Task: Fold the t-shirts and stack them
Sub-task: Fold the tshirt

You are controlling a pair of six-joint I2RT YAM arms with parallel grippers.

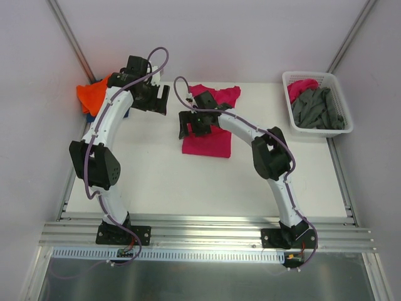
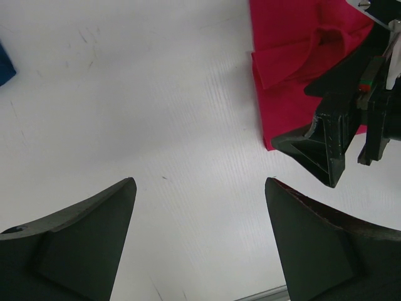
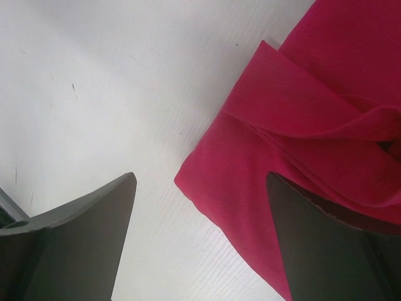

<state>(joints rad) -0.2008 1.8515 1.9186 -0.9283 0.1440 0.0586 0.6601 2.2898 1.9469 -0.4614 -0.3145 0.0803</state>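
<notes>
A magenta-pink t-shirt (image 1: pixel 210 143) lies partly folded in the middle of the white table, its sleeves spread at the far end. My right gripper (image 1: pixel 193 132) hovers open over the shirt's near-left corner. In the right wrist view that corner of the magenta t-shirt (image 3: pixel 301 125) lies under the open right gripper (image 3: pixel 200 177), with nothing held. My left gripper (image 1: pixel 161 108) hangs open over bare table left of the shirt. Its wrist view shows the left gripper (image 2: pixel 200 182) empty and the magenta t-shirt (image 2: pixel 288 63) at the upper right. An orange t-shirt (image 1: pixel 93 97) sits at the far left.
A white lattice basket (image 1: pixel 307 74) at the back right holds grey shirts (image 1: pixel 319 110) and a pink one (image 1: pixel 299 88). A scrap of dark blue cloth (image 2: pixel 5 63) shows at the left wrist view's edge. Walls close the table at back and sides.
</notes>
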